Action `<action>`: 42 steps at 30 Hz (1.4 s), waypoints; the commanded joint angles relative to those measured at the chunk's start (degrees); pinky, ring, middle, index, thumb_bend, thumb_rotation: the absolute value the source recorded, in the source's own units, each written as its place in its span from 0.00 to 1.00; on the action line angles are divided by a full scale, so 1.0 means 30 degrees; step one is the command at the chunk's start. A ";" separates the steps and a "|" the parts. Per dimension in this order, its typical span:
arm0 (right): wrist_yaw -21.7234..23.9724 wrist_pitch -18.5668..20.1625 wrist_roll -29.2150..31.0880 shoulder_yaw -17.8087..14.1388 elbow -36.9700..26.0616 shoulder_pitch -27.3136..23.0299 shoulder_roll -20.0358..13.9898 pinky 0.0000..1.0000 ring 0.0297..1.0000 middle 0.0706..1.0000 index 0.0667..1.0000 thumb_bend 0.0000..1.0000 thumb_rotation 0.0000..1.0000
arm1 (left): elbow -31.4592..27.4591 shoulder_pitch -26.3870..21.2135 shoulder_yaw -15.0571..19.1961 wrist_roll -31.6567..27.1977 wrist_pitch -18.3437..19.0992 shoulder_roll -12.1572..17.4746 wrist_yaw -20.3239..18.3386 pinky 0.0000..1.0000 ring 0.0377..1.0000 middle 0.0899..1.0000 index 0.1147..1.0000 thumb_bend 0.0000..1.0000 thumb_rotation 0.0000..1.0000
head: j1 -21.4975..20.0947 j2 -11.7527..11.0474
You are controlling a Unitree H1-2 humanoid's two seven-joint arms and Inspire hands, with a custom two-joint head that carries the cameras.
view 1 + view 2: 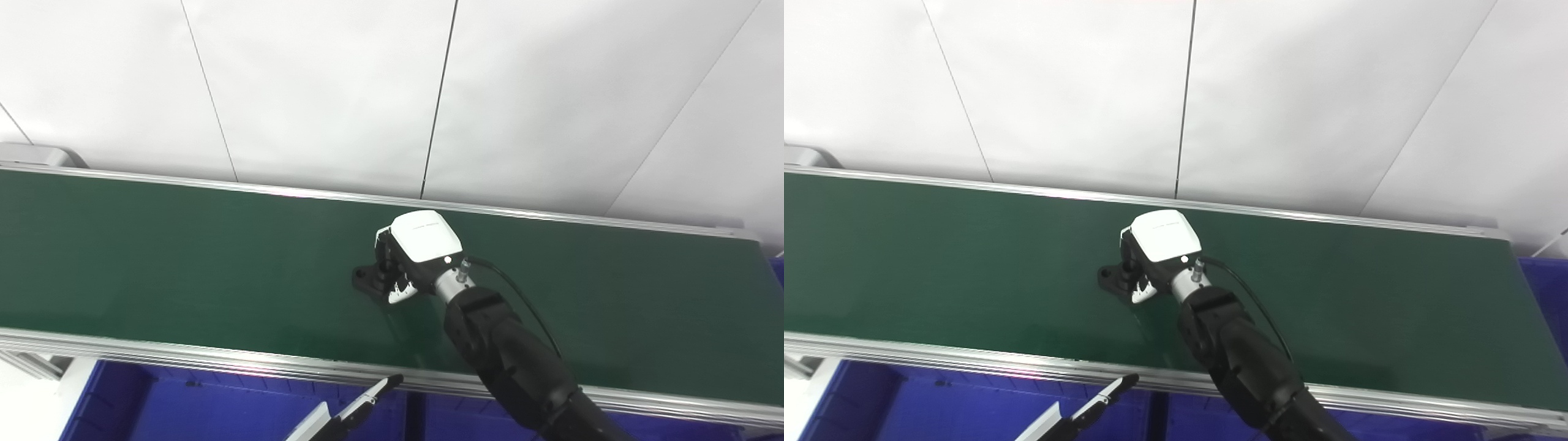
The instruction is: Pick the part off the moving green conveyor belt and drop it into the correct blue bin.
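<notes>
Right hand (411, 260) is out over the middle of the green conveyor belt (153, 263), palm turned down, and the black part (367, 278) sits right under its fingers, sticking out on the side away from the wrist. The fingers curl down onto the part and touch it, but whether they have truly clamped it I cannot tell; the white back of the hand hides the contact. The part looks flat and elongated, its long axis running slantwise over the belt, roughly in line with the forearm. So the lift, as I judge it, turns on the fingers closing across that short width. Left hand (361, 407) waits low by the near rail, just a fingertip or two showing over the blue bin (184, 404), well apart from the part.
</notes>
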 commanded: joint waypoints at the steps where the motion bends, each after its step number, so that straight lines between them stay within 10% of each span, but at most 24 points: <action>1: -0.0691 -0.0706 -0.0206 0.0070 0.0283 0.0345 0.0270 0.21 0.33 0.42 0.51 0.51 0.00 | -0.0358 0.0121 0.0029 0.0005 -0.0586 -0.0159 0.0093 0.96 1.00 1.00 1.00 0.82 0.62 | 0.0011 0.0033; 9: -0.1000 0.0179 -0.0131 -0.0950 -0.2120 0.1147 0.0172 0.10 0.14 0.42 0.44 0.53 0.00 | -0.0428 0.0118 0.0047 -0.0115 -0.0482 -0.0197 -0.0079 0.97 1.00 1.00 1.00 0.81 0.61 | -0.0080 0.0158; 29: 0.2242 0.0797 -0.0834 -0.4697 -0.9150 0.3552 -0.0422 0.18 0.22 0.42 0.45 0.53 0.00 | -0.0602 0.0114 0.0237 0.0100 -0.0376 -0.0135 -0.0322 0.97 1.00 1.00 1.00 0.81 0.64 | -0.0311 0.0289; 42: 0.5030 0.0466 -0.0669 -0.7286 -1.6950 0.9783 -0.2209 0.14 0.18 0.43 0.45 0.53 0.00 | -0.1394 0.0533 0.0435 -0.0877 0.0152 -0.0092 -0.0653 0.99 1.00 1.00 1.00 0.83 0.63 | -0.1587 0.1142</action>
